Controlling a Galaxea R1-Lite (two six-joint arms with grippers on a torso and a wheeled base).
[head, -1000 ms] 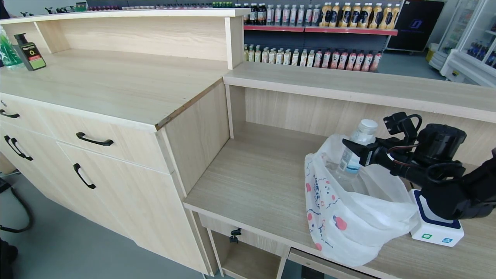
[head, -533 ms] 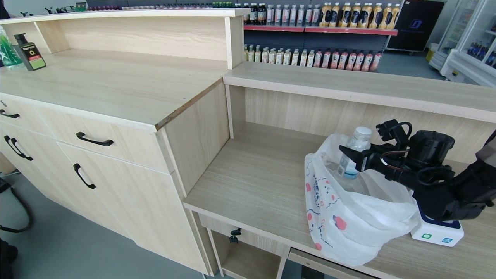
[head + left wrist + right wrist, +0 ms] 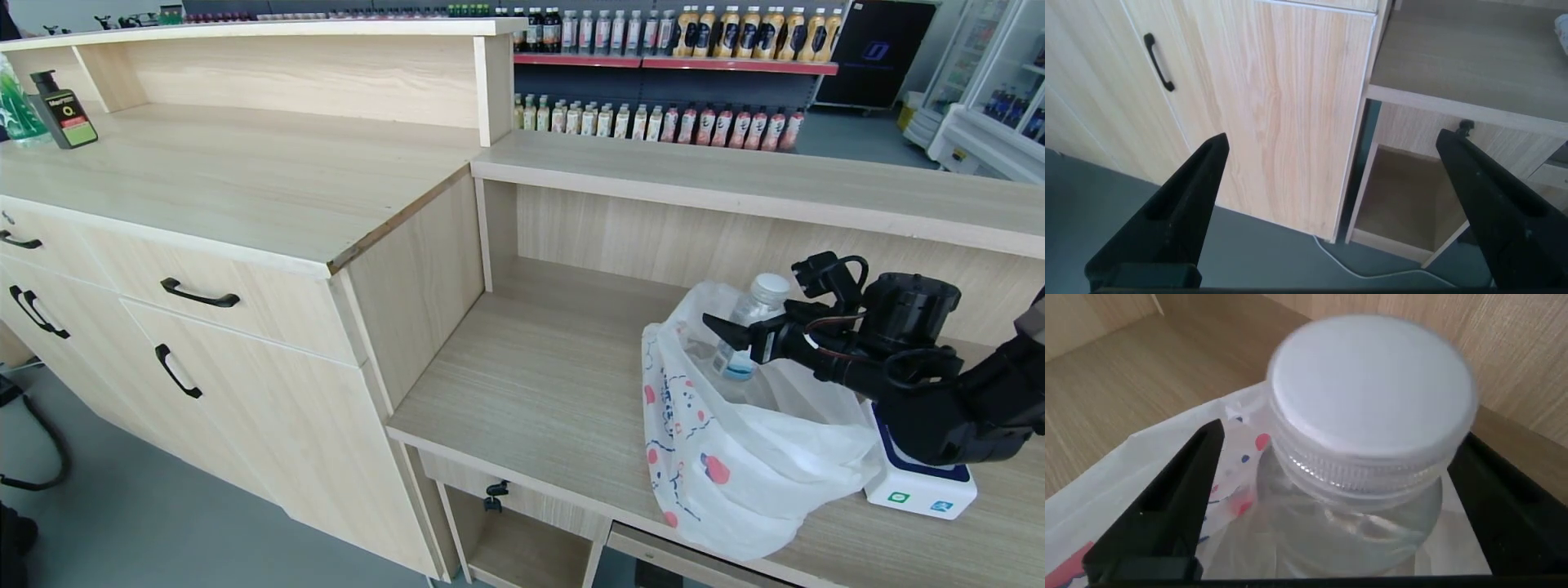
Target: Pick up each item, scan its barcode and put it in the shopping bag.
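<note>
Bottle (image 3: 739,353) is stood inside shopping bag (image 3: 735,457), right gripper (image 3: 744,321) jaws spread apart around it, apparently for leaving it there.

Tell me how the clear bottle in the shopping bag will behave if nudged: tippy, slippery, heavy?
Tall and narrow, the bottle will probably tip easily, since the thin shopping bag looks too floppy to brace it. Its smooth clear plastic may slip in a light grip. Fill level is unclear, so weight is uncertain.

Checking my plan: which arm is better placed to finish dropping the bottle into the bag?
Right. The right gripper straddles the bottle in the open bag; the left gripper hangs low, facing a cabinet door.
</note>
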